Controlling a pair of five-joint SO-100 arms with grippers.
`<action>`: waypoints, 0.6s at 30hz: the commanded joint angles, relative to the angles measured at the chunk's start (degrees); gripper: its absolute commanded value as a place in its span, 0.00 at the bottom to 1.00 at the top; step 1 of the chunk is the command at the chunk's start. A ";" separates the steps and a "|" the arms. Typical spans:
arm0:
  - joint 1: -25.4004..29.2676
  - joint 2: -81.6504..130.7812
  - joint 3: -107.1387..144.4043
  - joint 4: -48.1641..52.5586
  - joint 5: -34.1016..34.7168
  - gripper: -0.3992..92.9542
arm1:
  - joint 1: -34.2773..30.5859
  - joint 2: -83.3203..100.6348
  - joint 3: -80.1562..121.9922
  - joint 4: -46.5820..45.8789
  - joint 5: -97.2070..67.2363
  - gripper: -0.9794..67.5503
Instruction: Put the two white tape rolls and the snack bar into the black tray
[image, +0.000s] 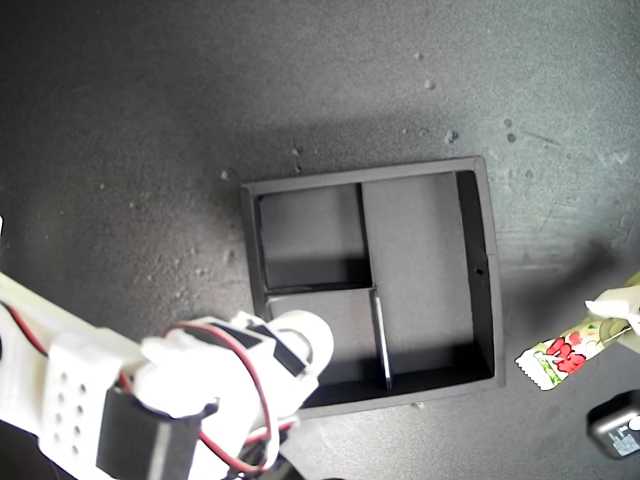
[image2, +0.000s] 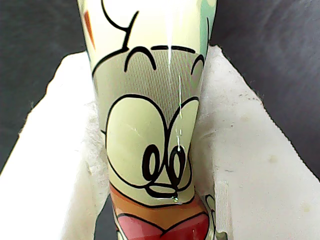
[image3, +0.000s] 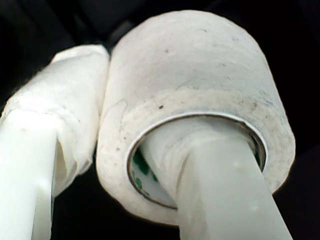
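**Tape roll held over tray corner, snack bar pinched at far edge**

At the exterior view's lower left, reached in on a diagonal: white arm, with red wires looping past a black motor block. At its tip, my second gripper (image: 300, 350), clenched on a white tape roll (image: 305, 345), hung over the lower-left corner of the black tray (image: 480, 270), above the smaller compartment nearest that corner. In the second wrist view, seen close: one padded finger (image3: 75, 105) pressed against the roll's outer wall, the other finger (image3: 220, 190) passed through the open centre of the tape roll (image3: 200, 80), so the ring's wall was grasped between them. Roll's surface slightly scuffed and speckled.

Centre of the exterior view: the tray lay flat on the dark tabletop (image: 150, 100), with two small square compartments toward the exterior view's left and one long compartment toward its right. All three looked bare, though the compartment under the gripper was partly hidden.

At the exterior view's right edge, well apart from the tray: the snack bar (image: 560, 355), tilted, crimped end with red print pointing toward the tray, upper end clamped by my first gripper (image: 618, 308), mostly cut off by the frame. In the first wrist view, the snack bar (image2: 150, 125) stood squeezed between two white padded fingers (image2: 60, 150), cartoon print on its shiny wrapper. Below it in the exterior view's lower right corner: a small dark object (image: 615, 425), too cropped to identify.
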 joint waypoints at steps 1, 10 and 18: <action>0.62 0.26 -4.48 0.97 0.00 0.00 | 3.60 0.62 -5.45 5.10 -5.98 0.01; 0.26 1.85 -1.67 1.05 -0.62 0.00 | 9.67 1.05 -9.67 4.83 41.40 0.01; 1.05 0.09 -3.16 1.05 0.18 0.00 | 11.60 0.79 -9.23 0.53 19.86 0.01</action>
